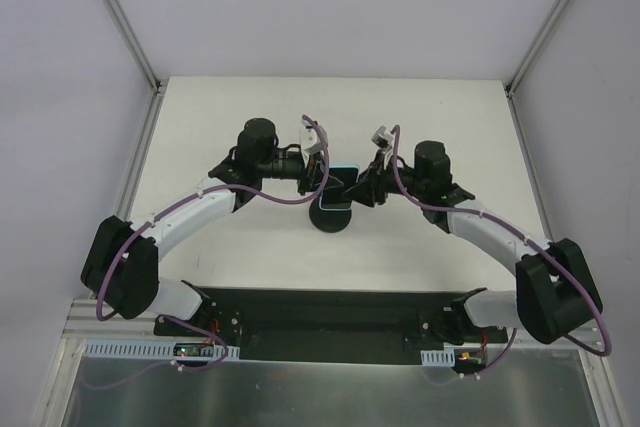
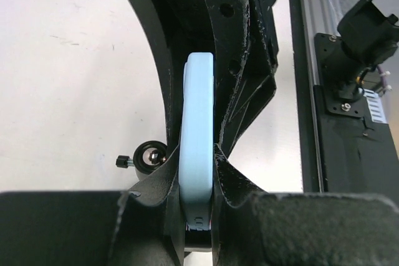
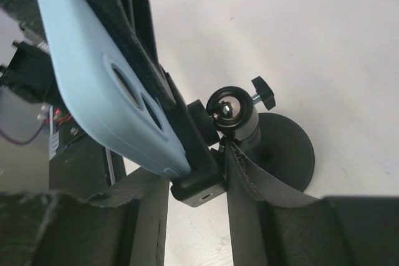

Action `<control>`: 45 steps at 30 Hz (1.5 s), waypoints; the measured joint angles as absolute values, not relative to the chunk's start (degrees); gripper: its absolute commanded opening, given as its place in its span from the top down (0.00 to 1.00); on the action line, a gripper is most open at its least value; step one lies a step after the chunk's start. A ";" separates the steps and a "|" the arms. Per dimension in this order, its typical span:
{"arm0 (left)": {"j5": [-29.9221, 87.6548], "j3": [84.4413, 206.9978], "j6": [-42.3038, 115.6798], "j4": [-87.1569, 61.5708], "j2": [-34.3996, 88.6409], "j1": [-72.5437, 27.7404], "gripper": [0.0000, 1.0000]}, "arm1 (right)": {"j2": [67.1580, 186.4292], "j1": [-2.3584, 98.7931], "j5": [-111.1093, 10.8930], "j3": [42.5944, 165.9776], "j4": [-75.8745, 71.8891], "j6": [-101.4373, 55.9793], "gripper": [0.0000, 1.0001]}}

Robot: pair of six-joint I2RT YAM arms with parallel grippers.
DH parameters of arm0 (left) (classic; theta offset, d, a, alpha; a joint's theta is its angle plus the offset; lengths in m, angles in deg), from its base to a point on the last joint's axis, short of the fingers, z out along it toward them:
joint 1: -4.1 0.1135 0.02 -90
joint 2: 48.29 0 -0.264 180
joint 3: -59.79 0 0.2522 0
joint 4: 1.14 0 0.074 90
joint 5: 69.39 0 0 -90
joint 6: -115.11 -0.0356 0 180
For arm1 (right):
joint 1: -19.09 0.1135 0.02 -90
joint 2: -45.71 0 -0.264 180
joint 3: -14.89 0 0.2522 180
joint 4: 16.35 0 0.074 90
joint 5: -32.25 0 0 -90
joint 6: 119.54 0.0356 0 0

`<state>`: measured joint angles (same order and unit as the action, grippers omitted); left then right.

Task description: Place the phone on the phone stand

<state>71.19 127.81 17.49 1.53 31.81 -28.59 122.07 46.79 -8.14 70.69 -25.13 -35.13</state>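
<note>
The phone (image 1: 343, 185), in a pale light-blue case, is held edge-up between my two grippers at the table's middle. My left gripper (image 2: 198, 185) is shut on the phone (image 2: 198, 154), one finger on each flat face. In the right wrist view the phone (image 3: 106, 85) leans with its lower end in the black cradle (image 3: 202, 182) of the phone stand (image 3: 283, 147). The stand's ball joint (image 3: 230, 109) and round disc base (image 1: 330, 218) show. My right gripper (image 3: 196, 216) straddles the cradle, its fingers (image 3: 268, 210) pressed close on both sides of it.
The white table (image 1: 220, 127) is walled by grey panels on three sides. A black base plate (image 1: 330, 312) with the arm mounts runs along the near edge. An aluminium rail and a black mount (image 2: 349, 85) show at the right of the left wrist view.
</note>
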 measured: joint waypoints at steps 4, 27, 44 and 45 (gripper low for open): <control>69.25 127.66 17.19 4.44 32.99 -29.66 1.00 | 118.05 47.25 -16.06 67.26 -26.82 -30.49 1.00; 65.86 124.88 20.05 10.53 33.19 -31.56 1.00 | 105.96 54.49 -34.79 65.97 -14.10 -31.67 0.00; 51.52 124.38 26.74 13.72 33.14 -23.65 1.00 | 91.67 45.59 -37.37 64.36 -4.83 -32.44 0.00; 50.36 124.51 26.89 13.59 33.14 -23.21 1.00 | 91.95 45.57 -37.28 64.36 -4.78 -32.35 0.00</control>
<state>50.36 124.51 26.89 13.59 33.14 -23.21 91.95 45.57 -37.28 64.36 -4.78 -32.35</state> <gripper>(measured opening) 0.134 0.995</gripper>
